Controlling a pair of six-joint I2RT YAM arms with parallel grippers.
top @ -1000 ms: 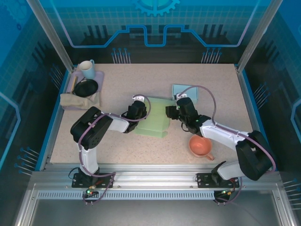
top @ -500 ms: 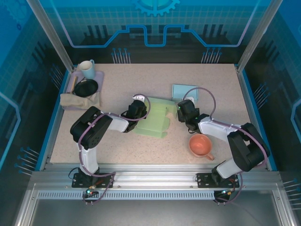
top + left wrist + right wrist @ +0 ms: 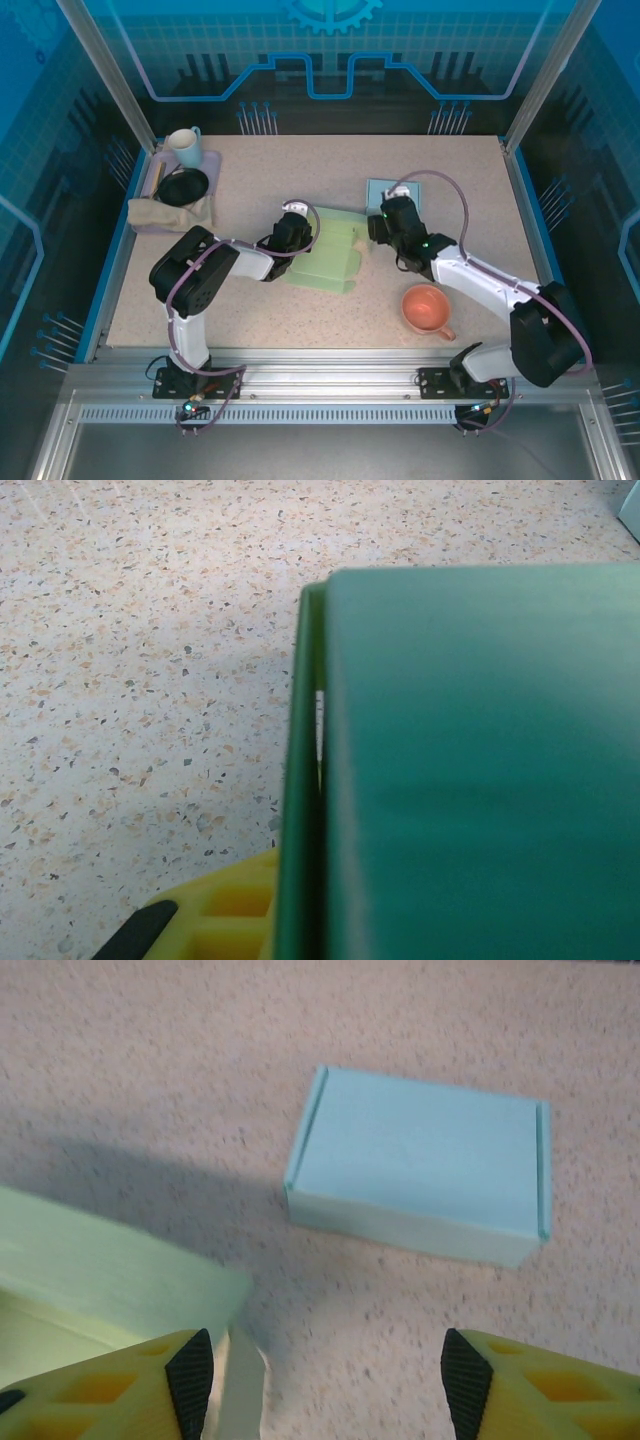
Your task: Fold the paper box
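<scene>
From above, the green box [image 3: 325,258] lies mid-bench, with the left claw [image 3: 297,230] at its left edge and the right claw [image 3: 376,230] at its right edge. The left wrist shows the left claw narrow, pinching the box's raised flap. The right wrist shows the right claw's pads [image 3: 190,1372] wide and holding nothing, with a blue box [image 3: 420,1165] farther off.
</scene>
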